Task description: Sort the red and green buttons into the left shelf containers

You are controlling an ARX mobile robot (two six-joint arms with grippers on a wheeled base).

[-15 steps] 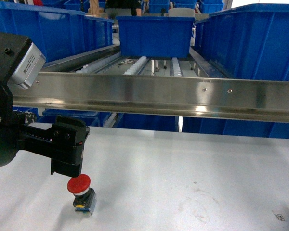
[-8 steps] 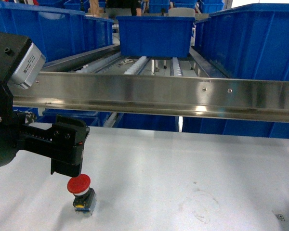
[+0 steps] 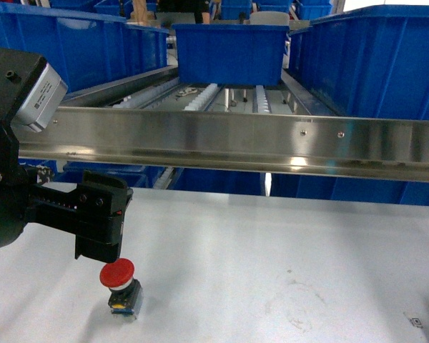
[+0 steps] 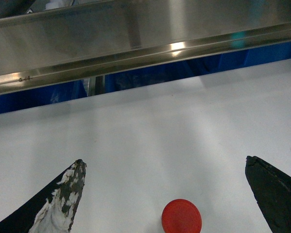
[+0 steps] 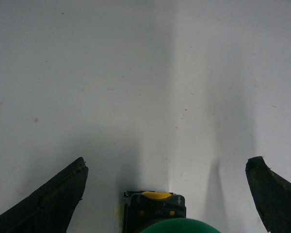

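**The right arm has come down; both arms poised over their buttons**

Since a second ago I see no change on the left: my gripper (image 4: 165, 167) still hangs above the red button (image 3: 121, 284), fingers (image 4: 70, 187) spread wide. The right gripper (image 5: 165, 167) is likewise spread, around the green button (image 5: 172, 225) at the frame's bottom edge. Both stand on a pale, scuffed tabletop (image 3: 272, 250). Beyond it run the shelf's steel rail (image 3: 272, 143), white rollers and blue bins (image 3: 229, 53).
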